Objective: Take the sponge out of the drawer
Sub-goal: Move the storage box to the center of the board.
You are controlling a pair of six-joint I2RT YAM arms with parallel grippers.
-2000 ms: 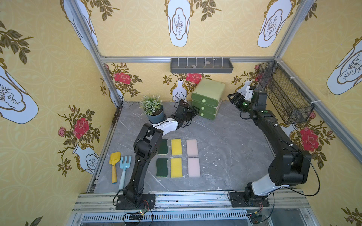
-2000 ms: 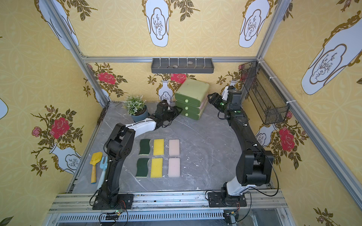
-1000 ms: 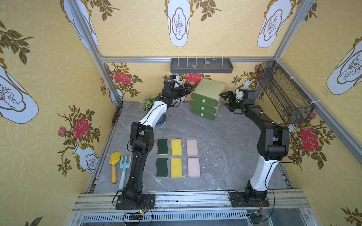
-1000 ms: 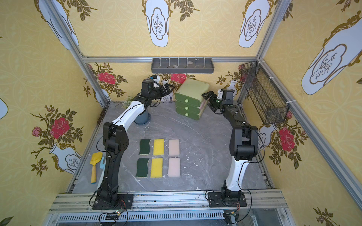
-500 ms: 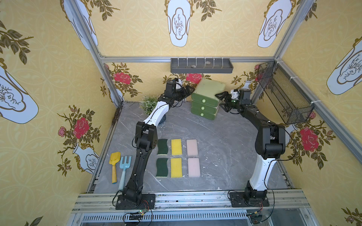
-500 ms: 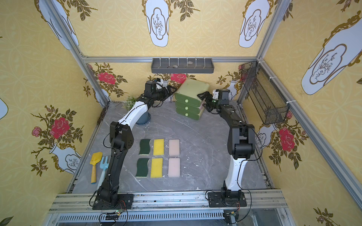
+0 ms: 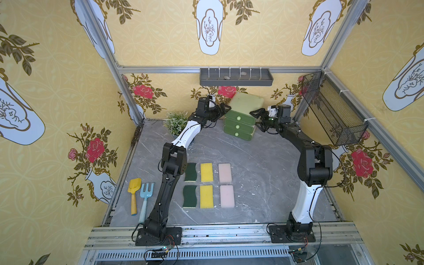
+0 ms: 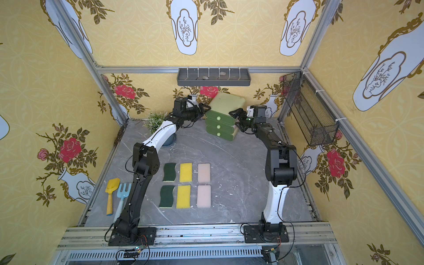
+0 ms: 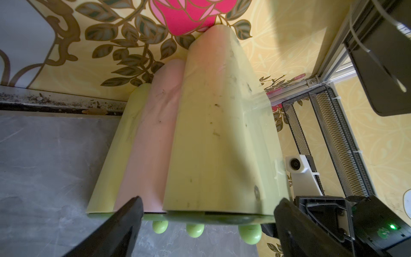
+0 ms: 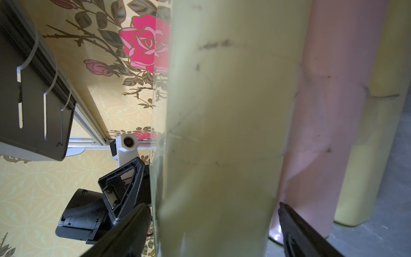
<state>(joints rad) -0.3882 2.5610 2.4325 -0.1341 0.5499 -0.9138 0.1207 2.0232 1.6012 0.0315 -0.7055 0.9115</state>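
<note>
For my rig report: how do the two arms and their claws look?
The left arm and right arm are black, each with one white link and thin black cables alongside. The left claw and right claw each have two black tapered fingers and a white camera block behind. A small green light glows on the right wrist.

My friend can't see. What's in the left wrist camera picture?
Close up, the pale green and pink drawer unit stands on the grey table, three round green knobs poking out. The left gripper is open, its black fingers framing the unit. Behind is rose wallpaper.
</note>
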